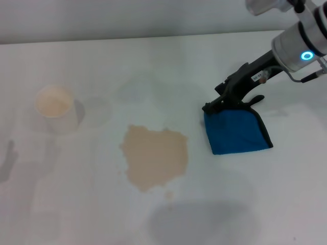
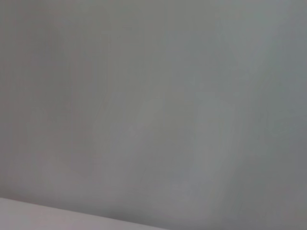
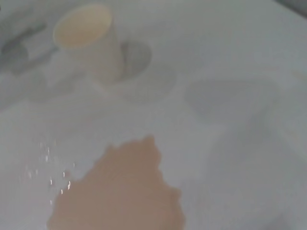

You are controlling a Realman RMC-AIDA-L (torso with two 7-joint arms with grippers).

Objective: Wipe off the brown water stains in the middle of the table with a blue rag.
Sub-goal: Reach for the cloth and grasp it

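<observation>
While my right fingers [image 1: 210, 108] are above the blue rag's [image 1: 236, 131] far edge, bare worktop [image 1: 194, 138] separates it from the brown water stains [image 1: 154, 155]

blue rag [image 1: 236, 131]: flat, right | brown water stains [image 1: 155, 155]: mid-table [image 1: 76, 204]

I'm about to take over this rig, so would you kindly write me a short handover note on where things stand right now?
Right gripper: above the far edge of the blue rag; whether it has closed on the cloth cannot be told.
Left gripper: out of sight; its wrist camera shows only a blank surface.
The blue rag lies on the table, to the right of the brown water stains and apart from them.
A paper cup stands upright at far left.
Now: right arm is at the rag.
Left: bring the rag to the stain, wipe it and the small droplet beside it.
</observation>
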